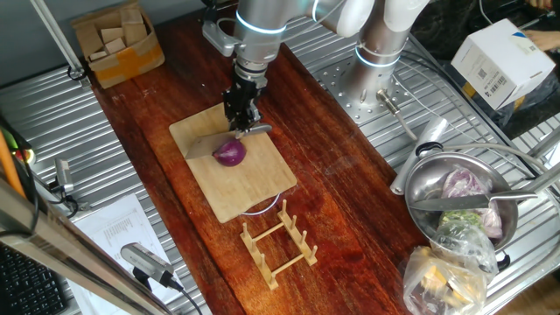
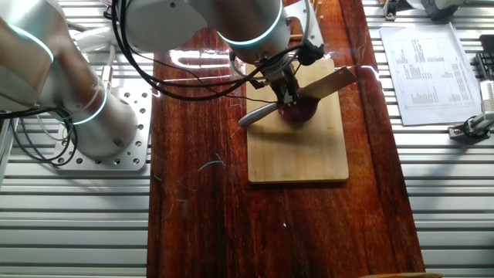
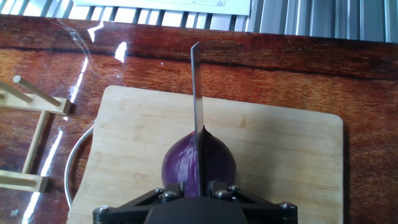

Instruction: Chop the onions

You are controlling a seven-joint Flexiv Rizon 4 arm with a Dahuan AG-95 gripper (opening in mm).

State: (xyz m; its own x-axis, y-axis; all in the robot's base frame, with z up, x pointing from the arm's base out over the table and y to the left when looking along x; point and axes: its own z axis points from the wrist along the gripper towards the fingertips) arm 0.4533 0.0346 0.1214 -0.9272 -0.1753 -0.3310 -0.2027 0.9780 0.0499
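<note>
The gripper clamps a knife, blade bedded in the onion sitting mid-board on the bamboo board. Being round, the onion may roll under pressure, skewing the cut.

I have the arm reaching down over the bamboo board, wrist near vertical, gripper pointing straight down above the board's middle. Its fingers are clamped on the knife, whose blade runs out ahead of the hand along the board.
</note>
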